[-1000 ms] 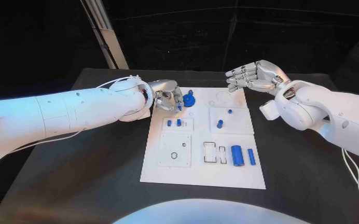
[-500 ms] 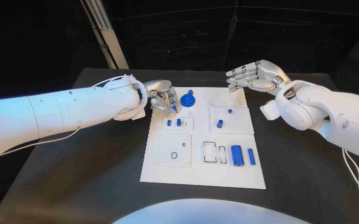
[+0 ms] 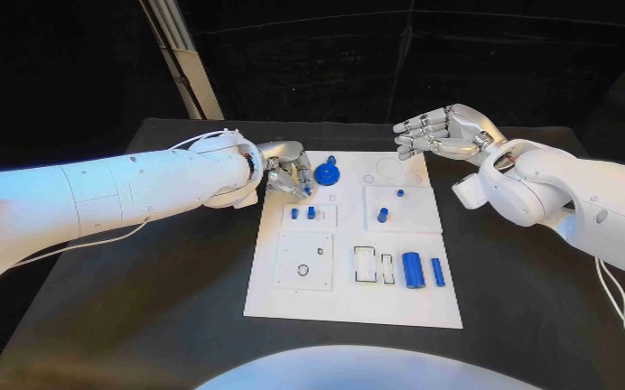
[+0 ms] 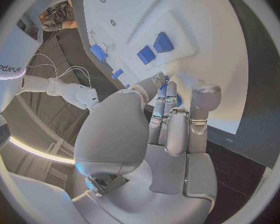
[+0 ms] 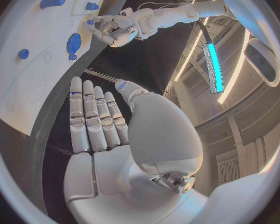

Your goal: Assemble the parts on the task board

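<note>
From my head view, nearest on the task board (image 3: 293, 304) lie a large blue cylinder (image 3: 413, 271) and a slimmer blue pin (image 3: 438, 273) beside it. Further up the board, my left hand (image 3: 288, 171) hovers at its left edge, just beside the round blue disc (image 3: 327, 174), fingers loosely curled, a small blue piece gripped at the fingertips. My right hand (image 3: 443, 134) floats past the board's far right corner, fingers apart, empty (its wrist view shows them laid straight side by side). The left wrist view alone reads "sharpa" on my arm (image 4: 10, 68)
</note>
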Available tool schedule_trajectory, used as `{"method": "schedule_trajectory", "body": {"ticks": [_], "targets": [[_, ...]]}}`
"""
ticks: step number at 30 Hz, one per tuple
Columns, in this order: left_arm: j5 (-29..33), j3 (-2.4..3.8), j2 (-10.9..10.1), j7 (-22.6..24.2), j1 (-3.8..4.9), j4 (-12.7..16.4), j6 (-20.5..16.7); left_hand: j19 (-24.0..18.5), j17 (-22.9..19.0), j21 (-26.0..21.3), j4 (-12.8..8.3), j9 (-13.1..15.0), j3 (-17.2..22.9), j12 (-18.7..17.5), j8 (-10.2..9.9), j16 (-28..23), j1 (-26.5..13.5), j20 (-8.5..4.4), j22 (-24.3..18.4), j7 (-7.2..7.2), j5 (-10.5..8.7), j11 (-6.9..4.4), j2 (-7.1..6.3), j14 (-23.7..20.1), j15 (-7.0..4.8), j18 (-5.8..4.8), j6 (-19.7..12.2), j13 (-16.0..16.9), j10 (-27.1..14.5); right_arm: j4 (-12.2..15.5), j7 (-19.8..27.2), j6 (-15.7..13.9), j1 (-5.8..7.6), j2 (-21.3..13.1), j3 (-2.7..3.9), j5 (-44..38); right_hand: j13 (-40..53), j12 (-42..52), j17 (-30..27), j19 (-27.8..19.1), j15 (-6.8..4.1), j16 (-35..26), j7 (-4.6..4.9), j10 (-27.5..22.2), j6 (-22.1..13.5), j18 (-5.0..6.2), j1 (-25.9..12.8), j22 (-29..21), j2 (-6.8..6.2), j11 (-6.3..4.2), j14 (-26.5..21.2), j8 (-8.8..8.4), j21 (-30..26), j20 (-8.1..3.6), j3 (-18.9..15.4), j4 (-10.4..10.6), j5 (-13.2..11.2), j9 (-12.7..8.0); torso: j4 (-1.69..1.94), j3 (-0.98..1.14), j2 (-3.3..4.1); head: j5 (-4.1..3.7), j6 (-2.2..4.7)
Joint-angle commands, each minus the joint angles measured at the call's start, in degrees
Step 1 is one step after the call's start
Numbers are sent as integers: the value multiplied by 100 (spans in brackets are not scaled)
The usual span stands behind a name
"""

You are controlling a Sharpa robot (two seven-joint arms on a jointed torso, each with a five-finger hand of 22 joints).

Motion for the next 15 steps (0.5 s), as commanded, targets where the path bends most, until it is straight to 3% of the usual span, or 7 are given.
{"method": "schedule_trajectory", "body": {"ticks": [1, 15], "targets": [[39, 3, 42, -191, 2, -33, 149, -38, -10, -22, 0, 5, 12, -33, -27, -29, -58, -4, -10, -7, -4, 6, 24, 143, -40, -19, 39, 6, 49, 16, 39, 31, 10, 5, 3, -24, -1, -8, -6, -9, -4, -7, 45, -43, -26, 44, -30, -5, 23, 11, -27, -10, -25, 33, 10, -33, 35, -1, -1, 0, 1, 7, -3], [-38, 2, 104, -397, -8, -80, 334, -67, -39, -92, -10, 3, 14, -47, -40, -41, -62, -3, -71, -6, -4, 8, 20, 133, -38, -5, 30, 7, 45, 47, 41, 26, 10, -1, 3, -47, -1, -8, -6, -9, -4, -7, 45, -43, -26, 44, -30, -5, 23, 11, -27, -10, -25, 33, 10, -33, 35, -1, 6, -3, -2, -3, -23]]}}
